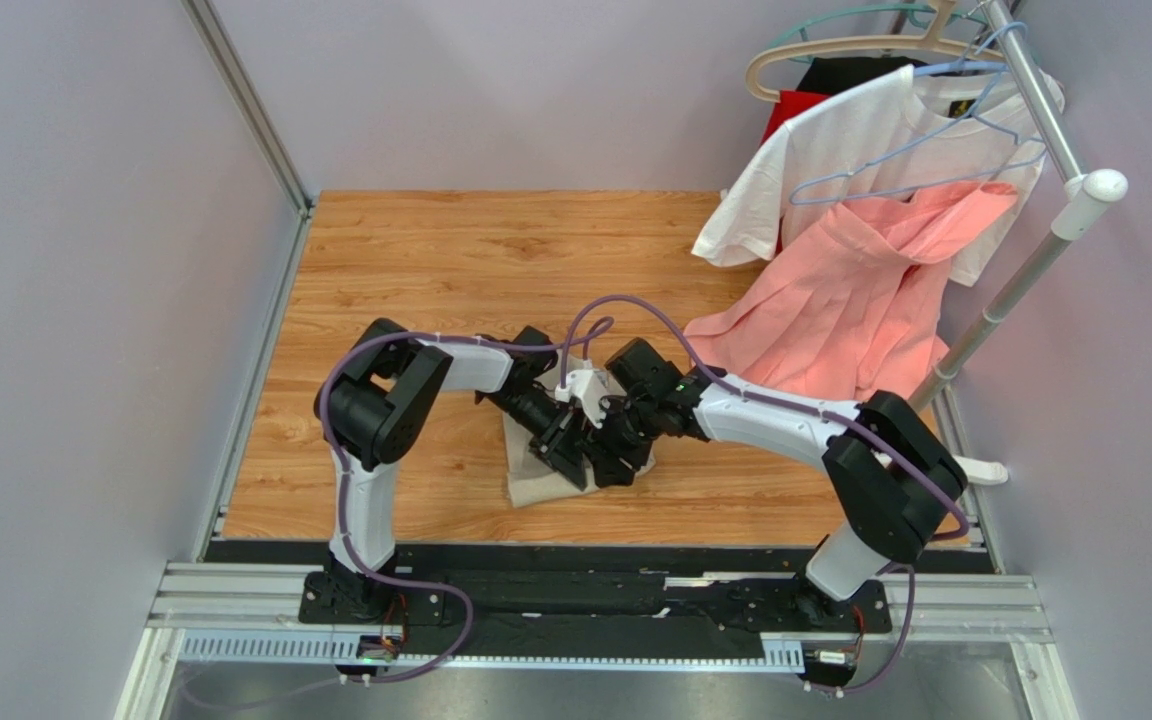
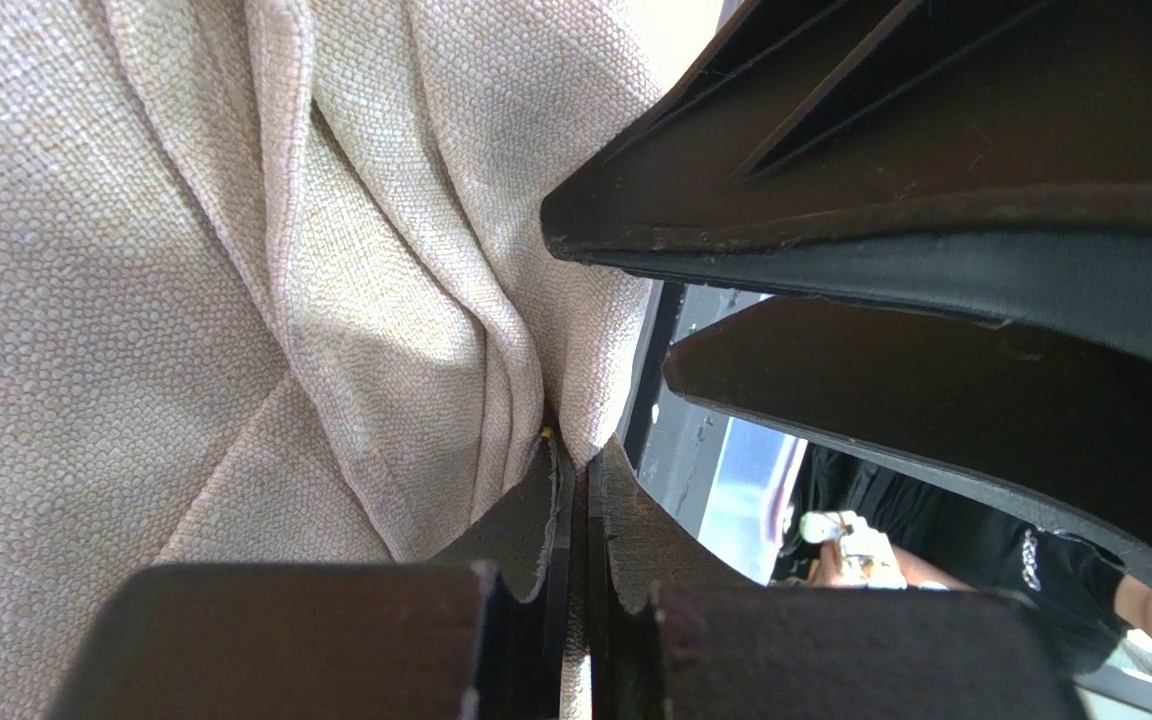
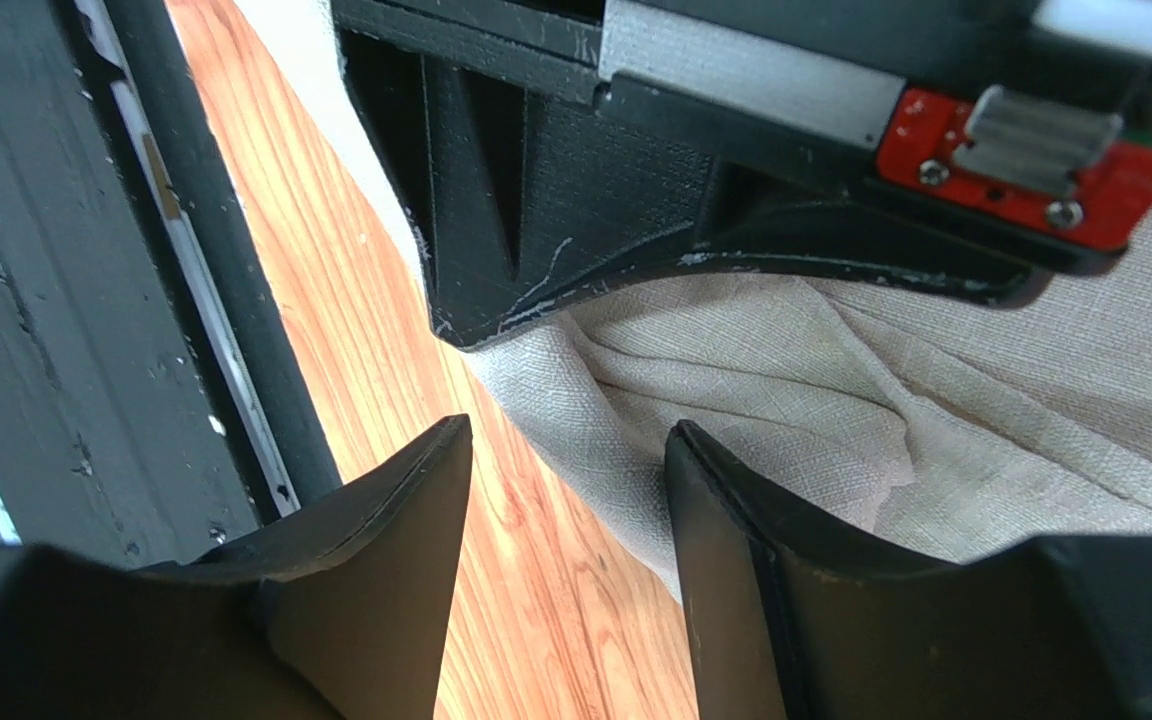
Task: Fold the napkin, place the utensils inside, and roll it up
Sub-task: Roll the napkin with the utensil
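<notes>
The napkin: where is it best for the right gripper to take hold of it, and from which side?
Probably its free border, from the bare wood side. The napkin lies bunched, with that border flat on the table, and the open right gripper straddles it. The left gripper is shut on a fold.

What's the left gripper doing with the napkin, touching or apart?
Touching. Left wrist view: the left gripper has its tips closed on a bunched fold of the napkin; creases converge right into them.
</notes>
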`<state>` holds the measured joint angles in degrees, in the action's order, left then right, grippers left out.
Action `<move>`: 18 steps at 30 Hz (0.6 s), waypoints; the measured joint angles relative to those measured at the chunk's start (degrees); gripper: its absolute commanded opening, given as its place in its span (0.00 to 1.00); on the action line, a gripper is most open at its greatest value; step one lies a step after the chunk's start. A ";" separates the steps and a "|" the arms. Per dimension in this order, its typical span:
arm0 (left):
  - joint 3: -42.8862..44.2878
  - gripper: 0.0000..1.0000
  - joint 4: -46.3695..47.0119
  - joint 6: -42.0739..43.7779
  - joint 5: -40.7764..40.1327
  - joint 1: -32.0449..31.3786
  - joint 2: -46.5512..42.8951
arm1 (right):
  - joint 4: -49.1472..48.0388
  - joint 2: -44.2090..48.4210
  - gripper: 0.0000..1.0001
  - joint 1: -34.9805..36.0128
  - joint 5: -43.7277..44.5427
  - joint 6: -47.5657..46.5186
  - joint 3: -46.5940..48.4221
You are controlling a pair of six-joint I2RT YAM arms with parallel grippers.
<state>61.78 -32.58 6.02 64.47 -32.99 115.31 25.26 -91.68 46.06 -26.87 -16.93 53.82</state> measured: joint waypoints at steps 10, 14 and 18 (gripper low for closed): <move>0.31 0.00 0.02 0.13 -0.33 -0.37 0.00 | 5.60 -2.03 0.53 -0.09 6.23 -3.56 3.04; 0.52 0.00 0.15 0.11 -0.35 -0.37 0.00 | 6.60 -2.10 0.53 -0.72 7.28 -3.76 3.28; 0.57 0.00 0.26 0.11 -0.44 -0.39 0.00 | 7.72 -2.10 0.53 -1.25 8.26 -3.93 3.52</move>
<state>62.35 -32.32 6.13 64.03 -33.39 115.31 32.97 -93.78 44.82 -18.61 -20.86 57.34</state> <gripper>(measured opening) 0.036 0.533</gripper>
